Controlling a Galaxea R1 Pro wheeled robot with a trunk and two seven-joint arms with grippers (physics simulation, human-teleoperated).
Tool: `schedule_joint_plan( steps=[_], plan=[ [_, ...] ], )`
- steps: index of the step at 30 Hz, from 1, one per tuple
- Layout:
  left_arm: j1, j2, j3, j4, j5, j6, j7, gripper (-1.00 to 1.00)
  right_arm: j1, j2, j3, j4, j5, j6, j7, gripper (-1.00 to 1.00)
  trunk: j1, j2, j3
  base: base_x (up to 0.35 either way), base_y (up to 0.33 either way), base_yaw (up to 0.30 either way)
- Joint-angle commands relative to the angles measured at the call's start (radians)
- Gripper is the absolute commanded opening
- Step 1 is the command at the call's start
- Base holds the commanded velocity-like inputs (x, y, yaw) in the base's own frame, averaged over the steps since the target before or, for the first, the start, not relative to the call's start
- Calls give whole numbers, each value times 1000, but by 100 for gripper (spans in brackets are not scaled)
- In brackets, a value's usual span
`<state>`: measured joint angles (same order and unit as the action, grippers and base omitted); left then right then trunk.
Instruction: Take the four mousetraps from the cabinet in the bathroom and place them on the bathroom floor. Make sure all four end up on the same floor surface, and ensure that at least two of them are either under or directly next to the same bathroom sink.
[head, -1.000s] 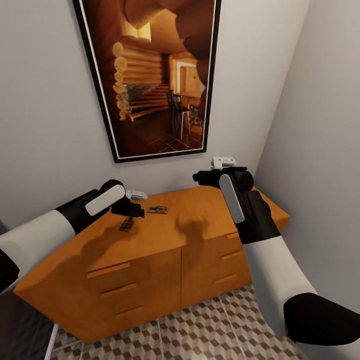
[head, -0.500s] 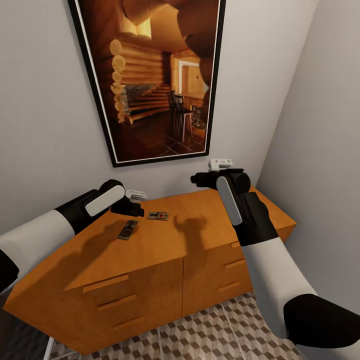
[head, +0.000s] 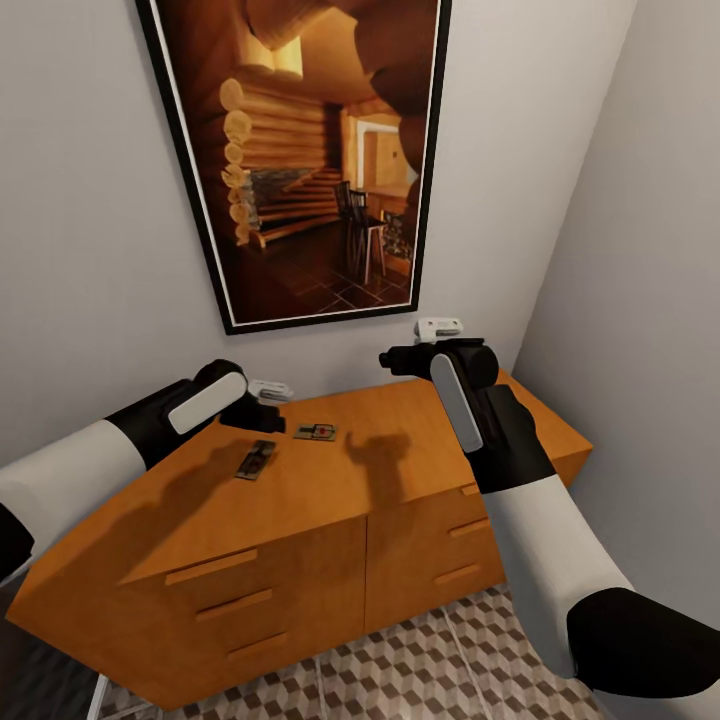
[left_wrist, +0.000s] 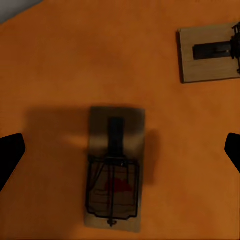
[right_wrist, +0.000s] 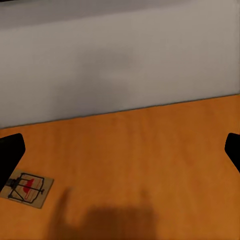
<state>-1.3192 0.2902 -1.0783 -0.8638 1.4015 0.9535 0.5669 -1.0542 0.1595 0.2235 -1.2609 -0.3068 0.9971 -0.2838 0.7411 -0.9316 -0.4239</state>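
Two mousetraps lie flat on the orange-brown cabinet (head: 330, 500): a darker one (head: 256, 460) and a lighter one (head: 315, 432) beyond it. My left gripper (head: 268, 414) hovers open just above the darker mousetrap (left_wrist: 114, 170), which lies between its fingertips (left_wrist: 10, 155) in the left wrist view, with the other mousetrap (left_wrist: 210, 52) off to one side. My right gripper (head: 396, 360) hangs open over the back of the cabinet top (right_wrist: 150, 150), holding nothing, and one mousetrap (right_wrist: 27, 187) sits near one fingertip. The cube-patterned bathroom floor (head: 420, 660) lies in front of the cabinet.
A large framed picture (head: 300, 160) hangs on the wall right behind the cabinet. A grey side wall (head: 640, 300) closes in on the right, close to my right arm. The cabinet's drawer fronts (head: 230, 600) with bar handles face me.
The head view has shifted slightly, so the cabinet sits a bit differently in the picture. Both grippers stay open, nearly in place; the mousetraps have not moved.
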Motion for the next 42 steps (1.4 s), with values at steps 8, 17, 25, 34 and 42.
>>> schedule_joint_plan(
  steps=[8, 17, 25, 34, 42],
  plan=[
    [1, -2, -12, 57, -5, -48, -40, 100, 0, 0, 0, 0, 0, 0, 0, 100, 0, 0, 0, 0, 0, 0],
    [1, -1, -106, 120, -8, -111, -179, 100, 0, 0, 0, 0, 0, 0, -1, 100, 0, 0, 0, 0, 0, 0],
    [2, -3, -218, 178, -7, -211, -260, 100, 0, 0, 0, 0, 0, 0, -1, 100, 0, 0, 0, 0, 0, 0],
    [2, -3, -295, 201, -7, -251, -318, 100, 0, 0, 0, 0, 0, 0, -1, 100, 0, 0, 0, 0, 0, 0],
    [2, -2, -312, 206, -7, -257, -334, 100, 1, 0, 0, 5, -1, 0, -2, 100, 0, 0, 0, 0, 0, 0]
  ],
)
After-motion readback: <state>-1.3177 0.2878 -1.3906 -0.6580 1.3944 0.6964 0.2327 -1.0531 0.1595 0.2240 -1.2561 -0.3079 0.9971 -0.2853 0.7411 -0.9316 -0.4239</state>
